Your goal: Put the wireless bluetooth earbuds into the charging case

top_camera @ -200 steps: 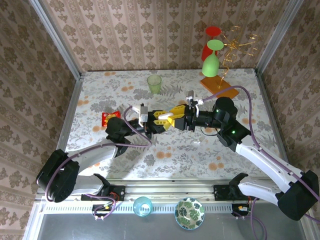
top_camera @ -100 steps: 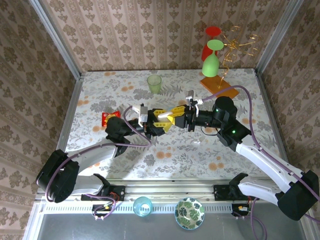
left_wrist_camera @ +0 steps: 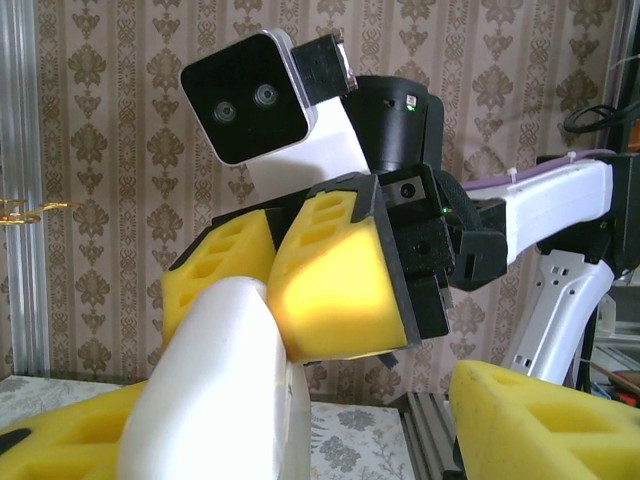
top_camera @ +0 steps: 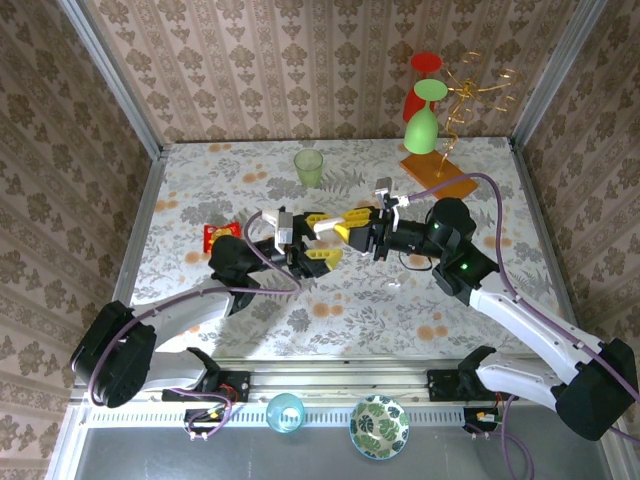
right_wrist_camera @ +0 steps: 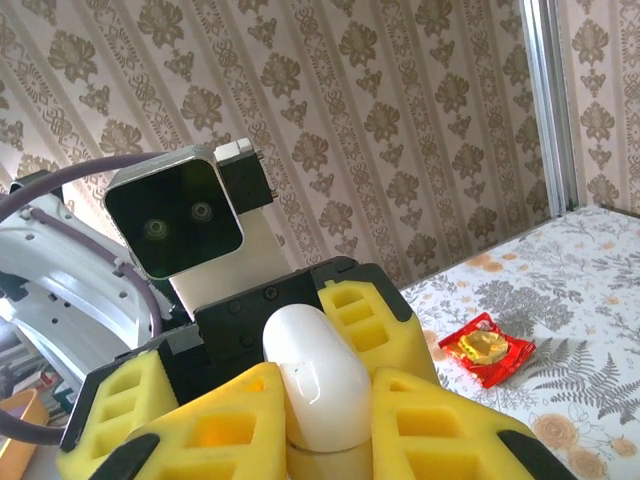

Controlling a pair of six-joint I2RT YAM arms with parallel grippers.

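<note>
Nearest, just off the tabletop's (top_camera: pixel 250 310) near edge, sit a glossy teal cup (top_camera: pixel 285 412) and a leaf-patterned bowl (top_camera: pixel 379 427). On the flowered tabletop, right of centre, lies a tiny white speck (top_camera: pixel 392 284) that I take for one of the earbuds. It is too small to make out its shape.

Above it the two arms meet in mid-air. The right gripper (top_camera: pixel 345 227) is clamped on the charging case (right_wrist_camera: pixel 315 385), a smooth, white, rounded shell like a capsule, pinched between blocky yellow foam fingers (right_wrist_camera: pixel 225 425). The left gripper (top_camera: pixel 322 240) has its jaws spread. One yellow finger lies close against the case and the other stands well apart, so it holds nothing.

The main risk is that a hard, slick, curved shell held only by soft foam squirts out or twists, and it is well off the tabletop. The left fingers are so close that drawing them away carelessly could knock the case. I cannot see an open lid. The earbud, small and pale on busy cloth, looks easy to miss or flick away.

Further back, a crinkly red packet (top_camera: pixel 215 233) lies toward the left edge and a translucent green cup (top_camera: pixel 309 167) near the far edge. At the far right corner, an orange base (top_camera: pixel 435 166) carries red and green goblets and curled gold wire.
</note>
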